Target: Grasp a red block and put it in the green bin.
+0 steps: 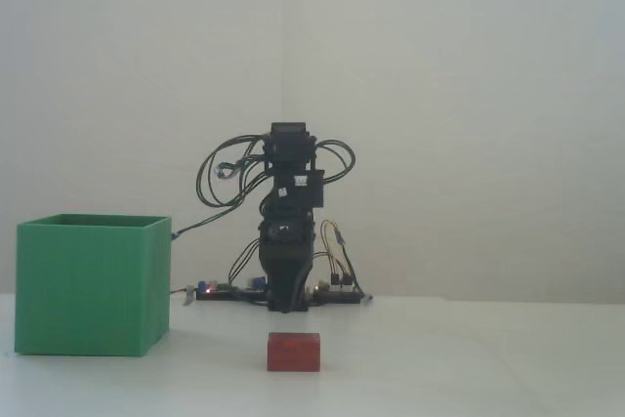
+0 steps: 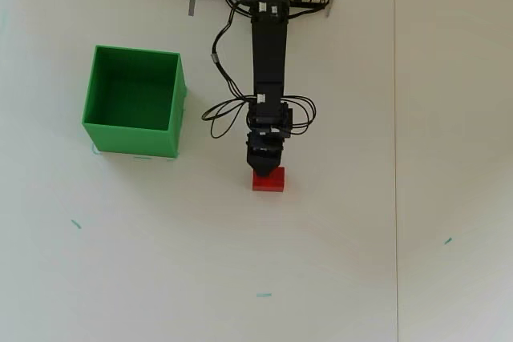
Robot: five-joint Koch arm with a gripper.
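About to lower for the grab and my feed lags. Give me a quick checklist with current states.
1. Gripper lined up over the red block: ok in the overhead view, its tip overlaps the block's far edge.
2. Gripper height above the block: still raised clear of it.
3. Jaws open enough: cannot tell.
4. Block flat on the table: ok.
5. Green bin upright, empty inside: ok.
6. Cables off block and bin: ok.

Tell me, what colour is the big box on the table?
Bright green, plain all over; the fixed view shows it best.
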